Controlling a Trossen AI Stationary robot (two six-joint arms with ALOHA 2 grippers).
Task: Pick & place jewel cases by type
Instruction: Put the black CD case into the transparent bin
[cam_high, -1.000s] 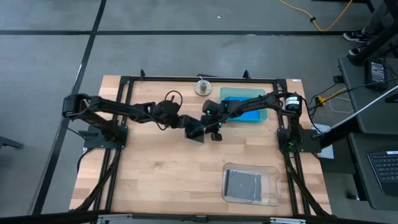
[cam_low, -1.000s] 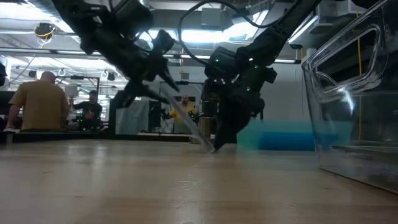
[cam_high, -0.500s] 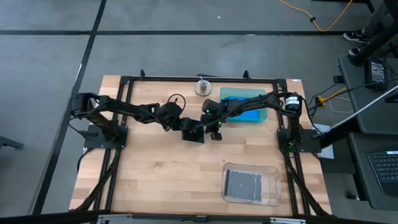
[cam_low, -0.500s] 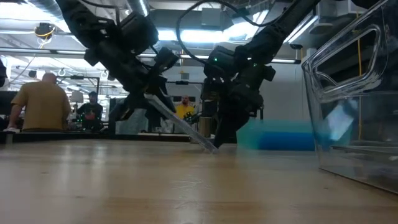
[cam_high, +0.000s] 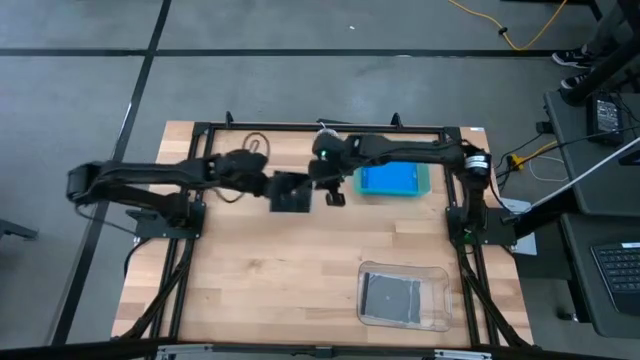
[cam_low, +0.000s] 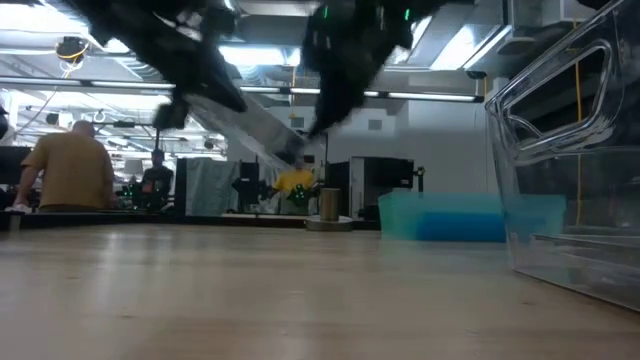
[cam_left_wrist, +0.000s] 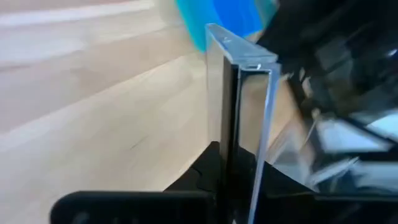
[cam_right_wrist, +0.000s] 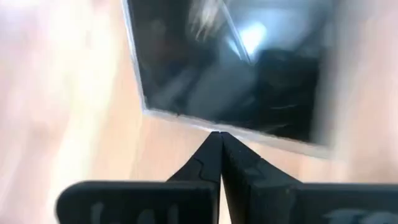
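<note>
A dark squarish jewel case (cam_high: 292, 192) hangs tilted above the table's far middle, and my left gripper (cam_high: 272, 187) is shut on it. In the low view the case (cam_low: 250, 122) slopes down toward the right. My right gripper (cam_high: 328, 186) is shut, its tips right at the case's right-hand edge. Blue jewel cases (cam_high: 388, 179) lie in the teal tray (cam_high: 424, 181) at the far right. Another dark case (cam_high: 392, 296) lies flat in the clear tray (cam_high: 436, 300) at the near right. My left gripper pinches the case's two flat faces between its fingers at the left-hand edge (cam_left_wrist: 234, 157), which shows edge-on in the left wrist view. The fingers come from the table's left. The case is lifted clear of the table, tilted, its free end lower. My right gripper's shut fingertips (cam_right_wrist: 211, 144) stand at the case's right-hand edge; whether they touch it, I cannot tell.
A small metal cylinder (cam_high: 326, 138) stands at the far edge, left of the teal tray. The clear tray's wall (cam_low: 560, 150) rises close at the right of the low view. Bare wood (cam_high: 250, 270) lies at the near left. People (cam_low: 65, 165) are in the room behind.
My left gripper has shut on the dark case and raised it clear of the table, where its lower edge had rested, carrying it toward the left and far edges. My right gripper has risen and moved the same way, still shut.
</note>
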